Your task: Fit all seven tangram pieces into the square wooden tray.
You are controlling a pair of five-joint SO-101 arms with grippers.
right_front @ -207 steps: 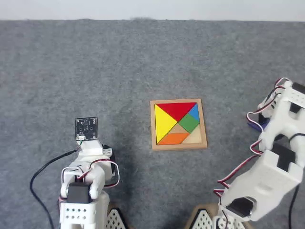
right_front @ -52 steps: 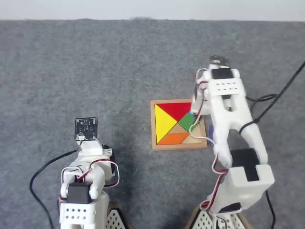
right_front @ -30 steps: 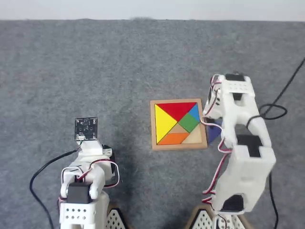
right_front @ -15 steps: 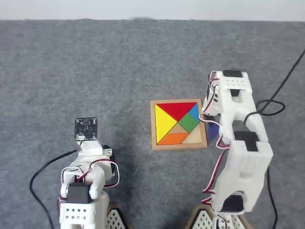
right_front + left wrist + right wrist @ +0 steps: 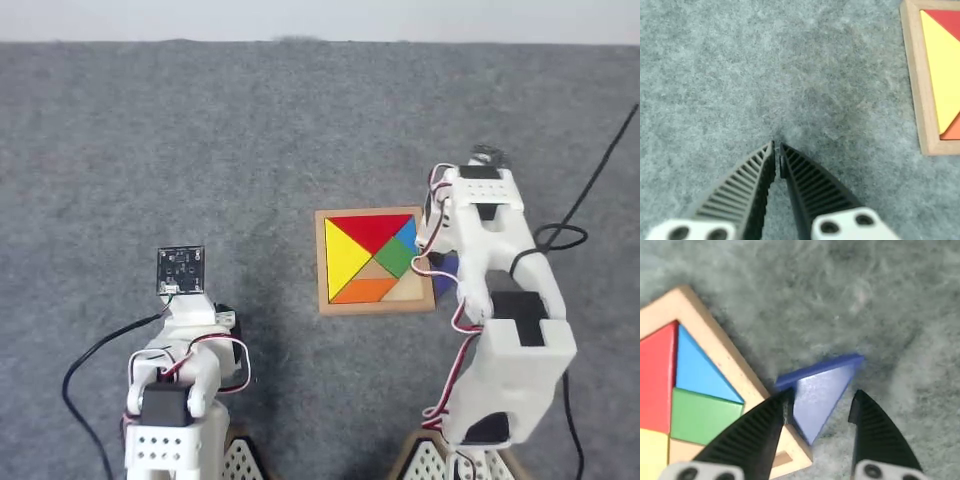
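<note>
- High view: the square wooden tray [image 5: 322,262] lies on the grey bench [image 5: 200,130] with coloured pieces inside. The right arm [image 5: 490,230] extends along the tray's right side. A dark blue triangle [image 5: 446,266] peeks out beneath it, just outside the rim. The left arm [image 5: 185,340] sits well apart from the tray.
- Left wrist view: the left gripper [image 5: 776,148] is closed on nothing, its tips together above bare bench. One tray corner lies beyond it.
- Right wrist view: the right gripper [image 5: 822,395] is open, with a finger on each side of the dark blue triangle. The triangle rests on the bench against the tray's outer rim, beside the light blue piece [image 5: 697,372] and green piece [image 5: 697,417].
</note>
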